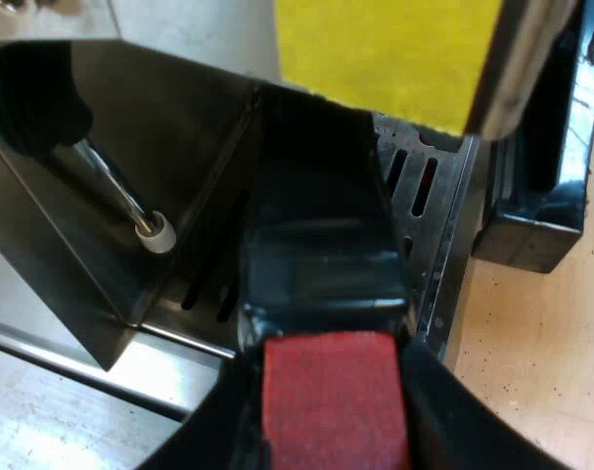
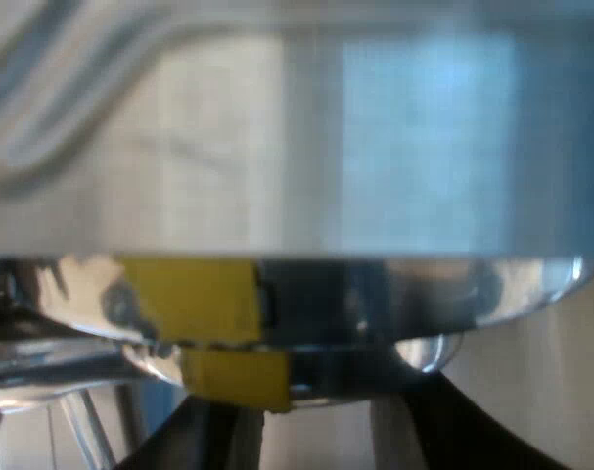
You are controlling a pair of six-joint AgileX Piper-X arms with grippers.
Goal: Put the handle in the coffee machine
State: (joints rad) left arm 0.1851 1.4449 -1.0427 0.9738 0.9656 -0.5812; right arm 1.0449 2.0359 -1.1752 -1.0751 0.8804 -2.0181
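The holder's dark handle [image 1: 316, 245] runs from my left gripper in under the espresso machine's front [image 1: 179, 127], and its red end [image 1: 334, 401] sits between my black fingers. My left gripper [image 1: 334, 411] is shut on that red end. A yellow patch [image 1: 385, 59] on the machine hangs just above the handle, and the holder's metal head is hidden beneath it. My right gripper [image 2: 321, 416] is pressed close to the machine's shiny metal body [image 2: 297, 147], its two dark fingers [image 2: 204, 436] standing apart under a chrome rim [image 2: 375, 294] with yellow tape [image 2: 189, 299].
The steam wand [image 1: 120, 191] with its pale tip hangs beside the handle, over the slotted drip tray [image 1: 429, 186]. A black block [image 1: 536, 211] stands on the wooden tabletop [image 1: 541, 362] beside the machine.
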